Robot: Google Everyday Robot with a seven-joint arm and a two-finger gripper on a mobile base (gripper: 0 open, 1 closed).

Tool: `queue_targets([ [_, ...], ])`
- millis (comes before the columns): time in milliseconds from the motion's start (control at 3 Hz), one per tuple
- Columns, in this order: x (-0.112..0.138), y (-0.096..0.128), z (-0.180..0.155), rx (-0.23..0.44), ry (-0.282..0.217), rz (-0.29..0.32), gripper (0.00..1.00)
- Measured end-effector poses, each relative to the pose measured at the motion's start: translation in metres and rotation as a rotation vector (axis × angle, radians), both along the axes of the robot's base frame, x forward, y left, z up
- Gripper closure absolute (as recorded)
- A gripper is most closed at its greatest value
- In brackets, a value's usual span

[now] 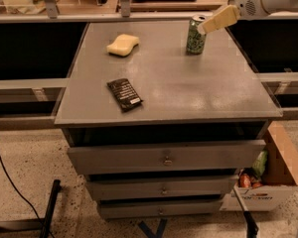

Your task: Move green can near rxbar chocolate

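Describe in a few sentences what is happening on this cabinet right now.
The robot's gripper is at the top of the green can, which stands upright at the back right of the cabinet top. The rxbar chocolate lies flat near the front left, apart from it. A yellow sponge sits back left.

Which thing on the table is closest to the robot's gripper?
The green can, standing upright at the back: the gripper is right at its top rim. The yellow sponge and the black rxbar chocolate lie farther away.
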State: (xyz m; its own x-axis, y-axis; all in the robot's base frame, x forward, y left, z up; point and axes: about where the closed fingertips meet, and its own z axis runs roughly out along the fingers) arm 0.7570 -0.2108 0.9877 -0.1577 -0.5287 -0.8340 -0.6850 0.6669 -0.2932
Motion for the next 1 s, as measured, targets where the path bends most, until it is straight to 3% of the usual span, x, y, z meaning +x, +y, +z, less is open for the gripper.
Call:
queue_targets([
  [667,0.033,-0.014,-0.027,0.095,-0.044,-0.012,0.00],
  [1000,0.044,-0.016,-0.041,0.126,-0.041,-0.005,0.00],
])
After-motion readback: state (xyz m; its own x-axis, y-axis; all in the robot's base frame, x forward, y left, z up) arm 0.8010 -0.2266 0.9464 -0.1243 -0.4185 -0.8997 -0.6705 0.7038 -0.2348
